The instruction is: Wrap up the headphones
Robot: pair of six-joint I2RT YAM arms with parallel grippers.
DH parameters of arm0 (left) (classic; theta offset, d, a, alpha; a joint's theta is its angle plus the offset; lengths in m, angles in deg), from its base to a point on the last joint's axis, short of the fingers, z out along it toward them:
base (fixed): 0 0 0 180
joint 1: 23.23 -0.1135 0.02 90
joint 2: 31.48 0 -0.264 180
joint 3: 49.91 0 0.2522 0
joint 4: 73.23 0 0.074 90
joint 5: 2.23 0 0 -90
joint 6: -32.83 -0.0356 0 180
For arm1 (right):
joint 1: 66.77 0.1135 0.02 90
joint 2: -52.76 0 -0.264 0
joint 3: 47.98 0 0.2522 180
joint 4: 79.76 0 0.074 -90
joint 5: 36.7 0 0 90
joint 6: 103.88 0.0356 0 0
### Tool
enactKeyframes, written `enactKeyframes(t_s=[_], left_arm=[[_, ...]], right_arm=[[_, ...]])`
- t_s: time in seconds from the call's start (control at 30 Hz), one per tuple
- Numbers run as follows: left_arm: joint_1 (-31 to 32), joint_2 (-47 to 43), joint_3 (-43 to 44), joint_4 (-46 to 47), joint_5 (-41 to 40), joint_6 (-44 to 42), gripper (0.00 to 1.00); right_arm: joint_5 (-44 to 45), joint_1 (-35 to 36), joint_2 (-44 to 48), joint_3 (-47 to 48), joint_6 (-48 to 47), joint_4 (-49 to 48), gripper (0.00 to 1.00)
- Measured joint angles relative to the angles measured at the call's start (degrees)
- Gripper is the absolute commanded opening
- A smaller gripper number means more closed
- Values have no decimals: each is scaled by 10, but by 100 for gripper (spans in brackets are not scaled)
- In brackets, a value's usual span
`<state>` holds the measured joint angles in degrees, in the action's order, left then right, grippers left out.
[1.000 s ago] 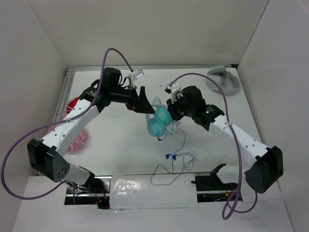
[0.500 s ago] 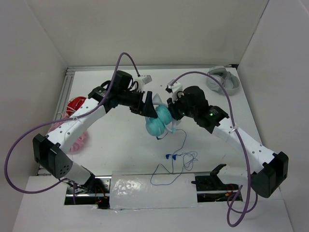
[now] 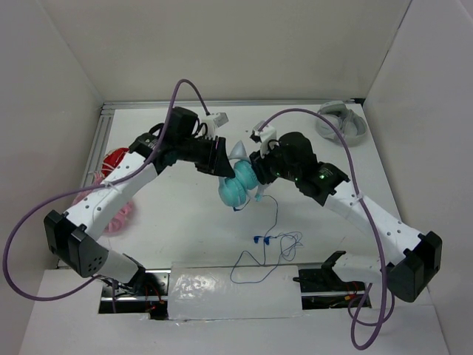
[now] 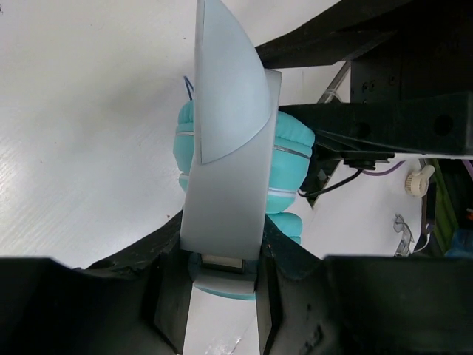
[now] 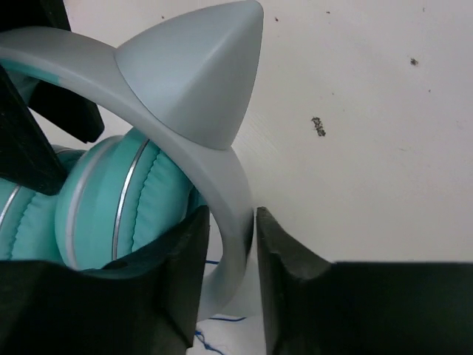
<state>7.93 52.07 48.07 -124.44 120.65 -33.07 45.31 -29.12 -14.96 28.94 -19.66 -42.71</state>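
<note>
The teal headphones (image 3: 238, 188) with a white cat-eared headband are held up between my two arms, above the middle of the table. My left gripper (image 3: 222, 160) comes in from the left, and in the left wrist view my left gripper (image 4: 222, 259) is shut on the flat white headband (image 4: 225, 170). My right gripper (image 3: 258, 167) straddles the band's other side. In the right wrist view my right gripper (image 5: 230, 219) stands open, with a slit of daylight between one finger (image 5: 181, 281) and the headband (image 5: 233, 192). The thin blue cable (image 3: 275, 222) hangs from the cups and lies looped on the table.
Grey-white headphones (image 3: 342, 122) lie at the back right corner. Red and pink headphones (image 3: 114, 160) sit by the left wall, partly under my left arm. White walls close in three sides. A shiny wrapped strip (image 3: 229, 296) runs along the near edge.
My left gripper has closed on the headband. My right gripper's jaws have widened around the band. The headphones have shifted slightly left.
</note>
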Motion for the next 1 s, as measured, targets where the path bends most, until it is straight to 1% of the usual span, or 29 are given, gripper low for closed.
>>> enactKeyframes(t_s=[0.07,0.13,0.17,0.2,0.23,0.37,0.5,0.6,0.7,0.83,0.9,1.0], left_arm=[[0,-6,0,-1,-12,-2,0],[0,-17,-4,5,-15,-4,0],[0,-28,-12,16,-16,-8,0],[0,-39,-19,26,-17,-11,0],[0,-49,-24,33,-19,-12,0],[-3,-83,-17,45,-42,-13,0],[-15,-73,36,43,-67,-14,0],[-46,-52,88,44,-91,-16,0],[-86,-23,160,33,-93,-17,0],[-128,3,238,29,-79,-17,0],[-140,-2,243,37,-55,-16,0],[-151,-9,241,49,-1,-13,0]], right_arm=[[5,8,0,2,1,-6,54],[20,10,2,5,5,-9,57],[26,10,3,8,7,-10,61],[31,11,5,14,10,-12,82],[35,12,8,19,16,-13,99],[80,12,43,31,26,-29,100],[100,12,116,25,49,-59,100],[103,7,191,-20,71,-97,100],[119,0,246,-72,94,-113,100],[124,-10,253,-157,103,-136,100],[116,-14,241,-189,100,-137,100],[83,-21,195,-241,94,-189,100]])
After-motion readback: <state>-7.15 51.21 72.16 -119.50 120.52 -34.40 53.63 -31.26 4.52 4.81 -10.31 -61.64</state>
